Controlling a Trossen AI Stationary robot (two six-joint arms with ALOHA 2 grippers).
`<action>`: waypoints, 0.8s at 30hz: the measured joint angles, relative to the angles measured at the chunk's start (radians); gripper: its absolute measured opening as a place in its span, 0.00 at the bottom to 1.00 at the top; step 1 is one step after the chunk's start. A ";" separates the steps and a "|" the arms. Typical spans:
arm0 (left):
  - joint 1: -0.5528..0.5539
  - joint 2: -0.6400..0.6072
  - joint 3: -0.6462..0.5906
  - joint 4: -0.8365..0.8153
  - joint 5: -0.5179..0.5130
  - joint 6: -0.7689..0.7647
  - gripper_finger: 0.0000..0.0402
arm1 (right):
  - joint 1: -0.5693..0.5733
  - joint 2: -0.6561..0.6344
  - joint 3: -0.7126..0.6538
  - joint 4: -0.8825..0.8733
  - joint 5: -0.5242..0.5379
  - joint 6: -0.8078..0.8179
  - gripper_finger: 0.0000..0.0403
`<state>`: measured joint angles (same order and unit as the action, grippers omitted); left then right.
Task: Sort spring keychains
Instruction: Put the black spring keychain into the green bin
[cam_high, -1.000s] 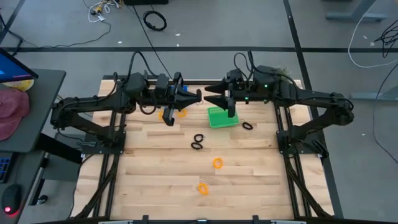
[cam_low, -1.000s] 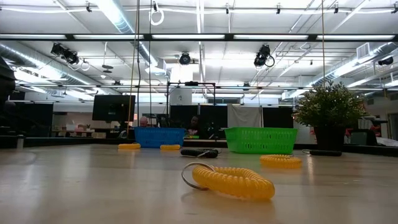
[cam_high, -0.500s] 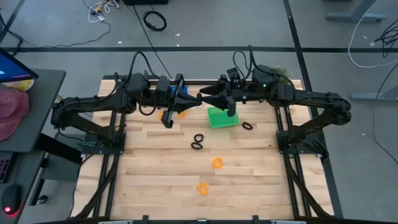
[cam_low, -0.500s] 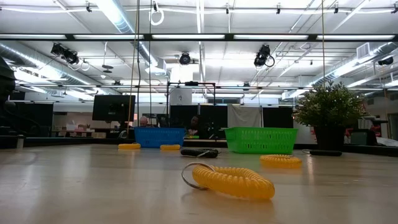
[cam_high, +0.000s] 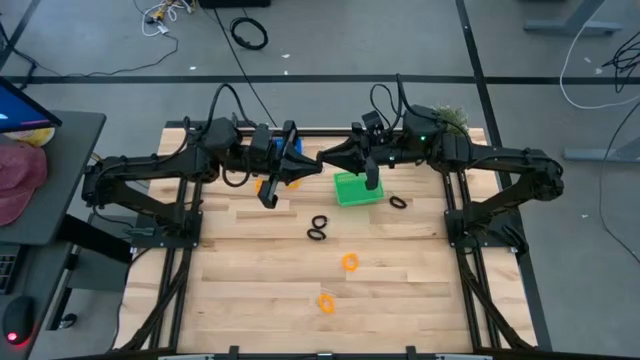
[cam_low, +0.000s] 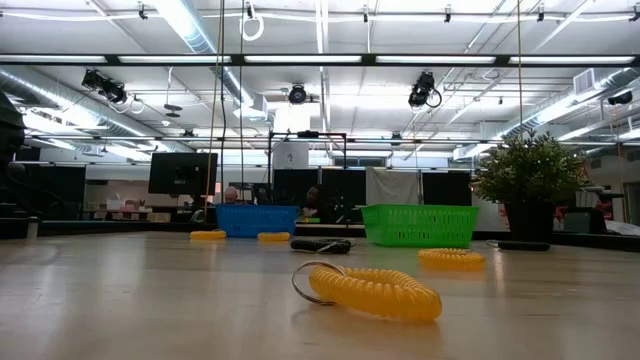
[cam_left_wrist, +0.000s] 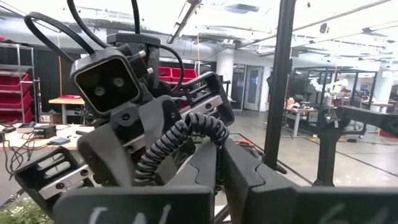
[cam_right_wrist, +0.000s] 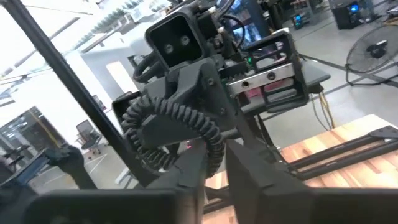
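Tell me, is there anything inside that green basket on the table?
Seen from above, the green basket shows only its green floor, though the right gripper and its arm cover one end. In the low view its mesh wall hides whatever lies inside.

The table (cam_high: 270, 270) is pale butcher-block wood, its strips smooth with a soft satin sheen in the low view. At 12 o'clock stand 2 plastic mesh baskets, a green basket (cam_high: 357, 189) and a blue basket (cam_low: 257, 220), both slightly glossy. The orange spring keychain (cam_low: 374, 290) is ribbed, shiny coiled plastic with a thin metal ring. The black spring keychain (cam_left_wrist: 180, 140) looks matt and rubbery. Both arms are matt dark plastic and metal.
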<state>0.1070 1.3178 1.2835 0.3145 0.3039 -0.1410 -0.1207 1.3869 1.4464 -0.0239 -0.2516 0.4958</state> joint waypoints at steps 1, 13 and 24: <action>0.000 0.000 0.000 0.000 0.000 0.000 0.03 | 0.000 0.000 0.000 0.000 -0.014 -0.002 0.09; 0.000 0.000 0.000 -0.026 -0.020 -0.003 0.08 | 0.000 0.000 0.000 0.002 -0.037 -0.010 0.01; 0.000 -0.006 -0.001 0.021 -0.019 0.031 0.03 | -0.009 -0.010 0.000 -0.094 -0.140 0.006 0.19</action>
<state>0.1074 1.3113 1.2827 0.3357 0.2851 -0.1100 -0.1299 1.3769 1.4464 -0.1181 -0.3915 0.5017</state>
